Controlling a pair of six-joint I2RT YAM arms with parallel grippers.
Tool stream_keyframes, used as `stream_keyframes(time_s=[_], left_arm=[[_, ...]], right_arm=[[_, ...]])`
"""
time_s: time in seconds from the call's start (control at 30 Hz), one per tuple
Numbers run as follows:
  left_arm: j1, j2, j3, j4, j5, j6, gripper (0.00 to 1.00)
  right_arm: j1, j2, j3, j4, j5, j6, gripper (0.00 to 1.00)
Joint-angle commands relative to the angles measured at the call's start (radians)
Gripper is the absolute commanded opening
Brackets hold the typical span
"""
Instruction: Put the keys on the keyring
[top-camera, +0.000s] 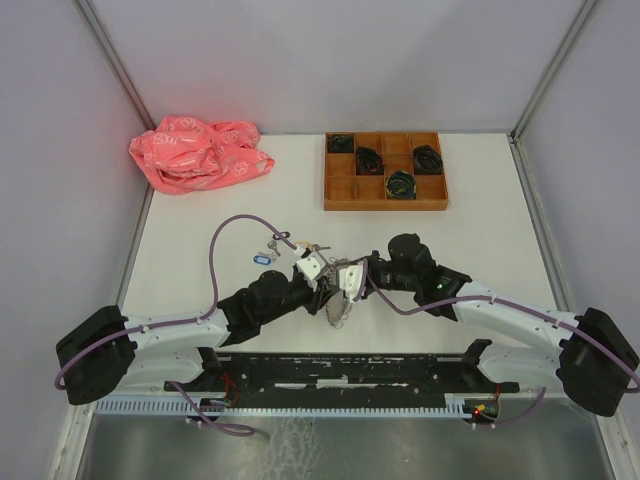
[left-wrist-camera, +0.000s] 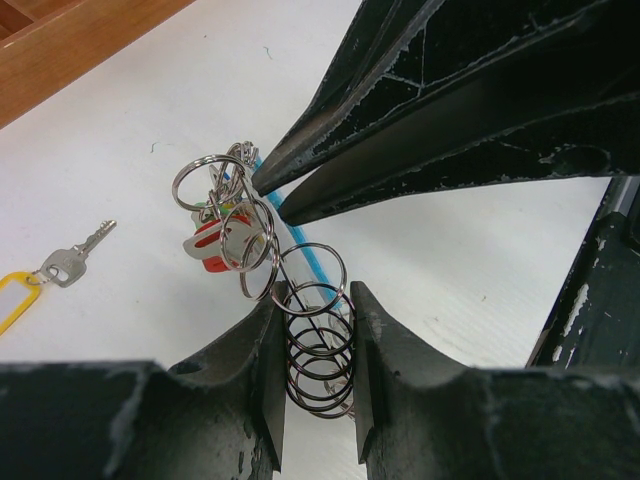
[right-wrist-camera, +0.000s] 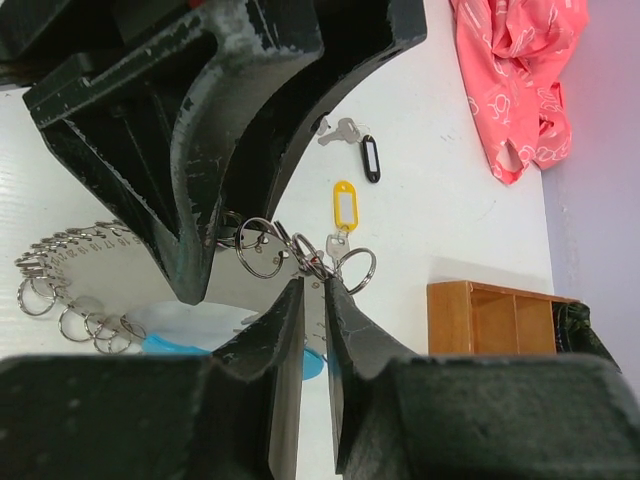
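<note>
**A:** Top external view: both arms meet mid-table (top-camera: 480, 235). What could go wrong?

**B:** The left gripper (left-wrist-camera: 315, 297) is clamped on a stack of split rings on the keyring (left-wrist-camera: 238, 232). The right gripper (right-wrist-camera: 314, 285), jaws narrow, is part open and empty by the rings near the blue section. If the left arm pulls unevenly, I reckon the hoop twists out of its grip.

**A:** And the keys?

**B:** The yellow-tagged key (left-wrist-camera: 68, 264) lies on the table, apart from the hoop. A pried ring could slip, snap shut and leave no gap for it.
</note>
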Motion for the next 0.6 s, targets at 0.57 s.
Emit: stream_keyframes(time_s=[0.57], left_arm=[[-0.008,-0.042,0.090,-0.070,-0.061,0.210,0.03]], right_arm=[[0.001,-0.148,0.170,-0.174,0.261,0.522,0.46]])
